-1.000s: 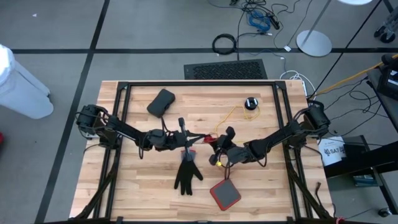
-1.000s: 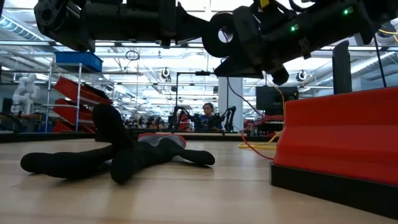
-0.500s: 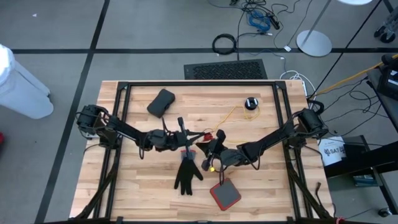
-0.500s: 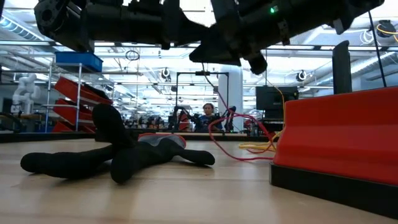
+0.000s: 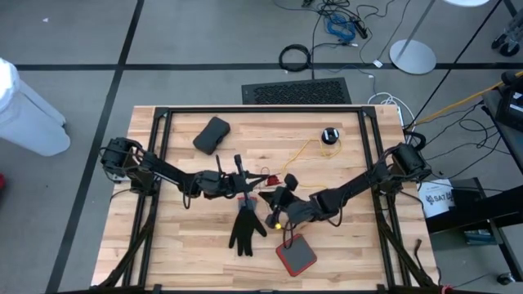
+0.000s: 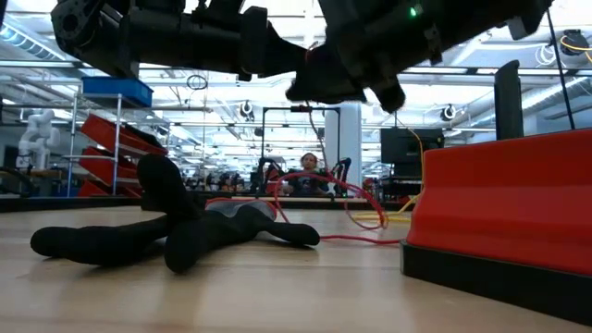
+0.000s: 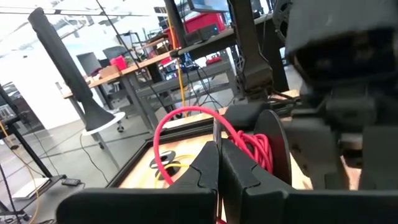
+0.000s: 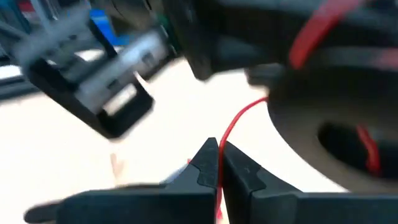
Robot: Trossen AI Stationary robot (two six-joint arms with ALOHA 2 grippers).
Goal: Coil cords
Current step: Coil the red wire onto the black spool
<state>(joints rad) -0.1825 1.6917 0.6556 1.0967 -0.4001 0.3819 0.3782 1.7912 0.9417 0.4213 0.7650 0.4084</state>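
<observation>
A red cord [image 6: 319, 180] hangs in slack loops between my two grippers above the table's middle. Part of it is bunched in a coil [image 7: 254, 148] against a black round disc [image 7: 275, 146]; what carries the disc I cannot tell. My left gripper [image 5: 260, 181] [image 7: 219, 163] and my right gripper [image 5: 278, 204] [image 8: 217, 160] stand close together, both shut on this cord. A thin yellow cord [image 5: 306, 151] lies on the table and runs to a small black puck [image 5: 329, 135] at the far right. My left gripper pinches the red cord between its shut fingers, held about level; a red bit [image 7: 217, 218] shows beneath the fingers, which hide the rest. The cord loops up [image 7: 186, 115] beyond them, clear of the table. My right gripper pinches a single strand of the red cord [image 8: 229, 132] at its fingertips, slanting slightly downward. From there the strand runs on to the black disc [image 8: 329, 124].
A black glove [image 5: 245, 229] lies near the table's middle, under the grippers. A red and black square box [image 5: 296, 255] sits at the near edge and a black pouch [image 5: 212, 135] at the far left. The red cord's lowest loop [image 6: 356, 237] rests on the table.
My right gripper has moved toward the table's left and near edge, closer to my left gripper. The red cord, which hung as a narrow strand, has gone slack and spread into wide loops that reach the table beside the glove.
</observation>
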